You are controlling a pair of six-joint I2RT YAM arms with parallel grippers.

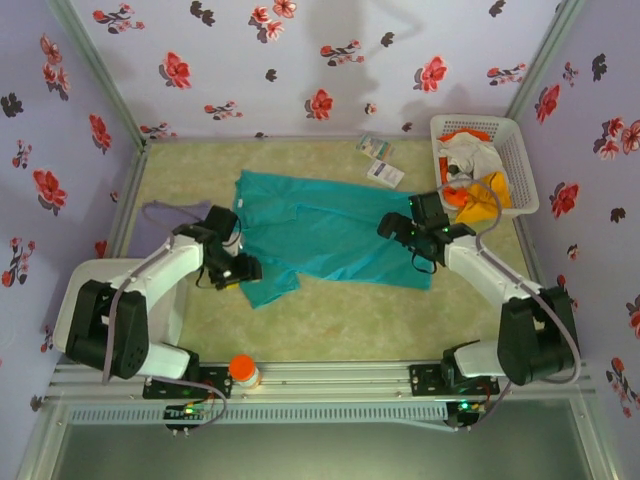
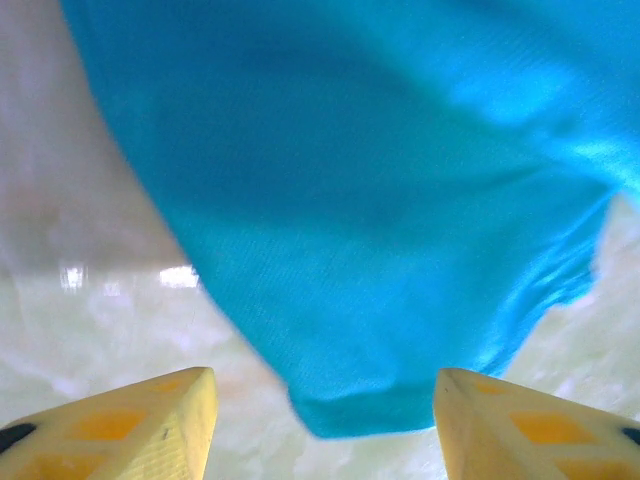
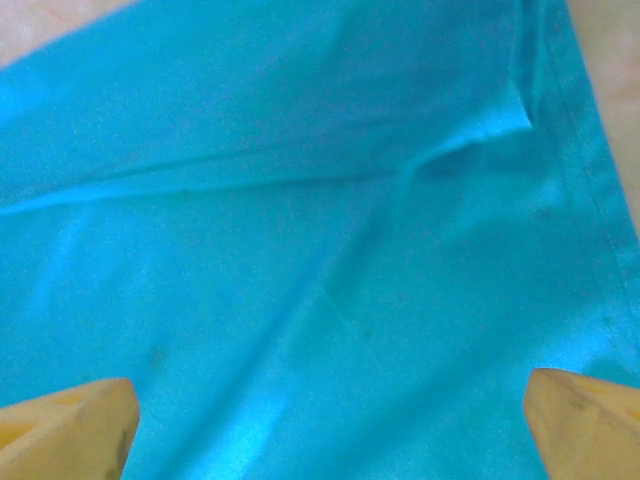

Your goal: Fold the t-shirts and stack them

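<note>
Between the parted fingers of the left gripper (image 2: pixel 325 400) a broad stretch of the edge of the teal shirt (image 2: pixel 380 200) reaches in, so a closing here may catch too little cloth, and it may slip out during the lift. The right gripper (image 3: pixel 330 390) is also wide apart, above flat cloth inside the hem, where a pinch would gather a bunch instead of the edge. The shirt lies spread in the middle of the table (image 1: pixel 330 320), and unequal holds would make the fold crooked.

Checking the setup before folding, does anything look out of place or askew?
The teal t-shirt lies skewed and creased, one corner bunched near the left gripper. Two small packets lie loose beside the basket.
</note>
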